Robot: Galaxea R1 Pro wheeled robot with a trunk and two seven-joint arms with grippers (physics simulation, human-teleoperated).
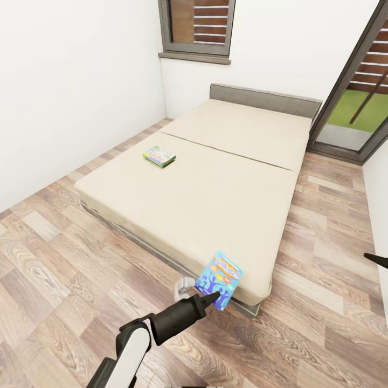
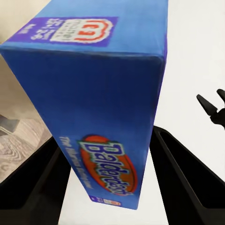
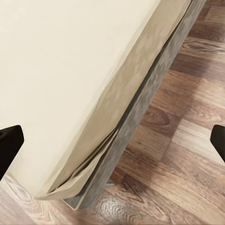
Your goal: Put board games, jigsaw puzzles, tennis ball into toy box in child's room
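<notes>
The large blue "Balderdash" board game [image 1: 220,279] is held up in the air in front of the near corner of the bed [image 1: 215,183]. My left gripper [image 1: 213,295] is shut on it. In the left wrist view the blue box [image 2: 98,93] sits between the two black fingers [image 2: 187,178]. A second, small yellow, green and red board game [image 1: 159,156] lies flat on the beige cover near the bed's left side. My right gripper [image 3: 112,140] is open over the bed's corner and the floor, holding nothing. Its dark tip [image 1: 376,260] shows at the right edge of the head view.
The grey headboard [image 1: 264,99] stands against the far wall under a window [image 1: 196,27]. A glass door [image 1: 358,97] is at the back right. White walls close in on the left and far right. Wood-plank floor [image 1: 59,253] runs around the bed.
</notes>
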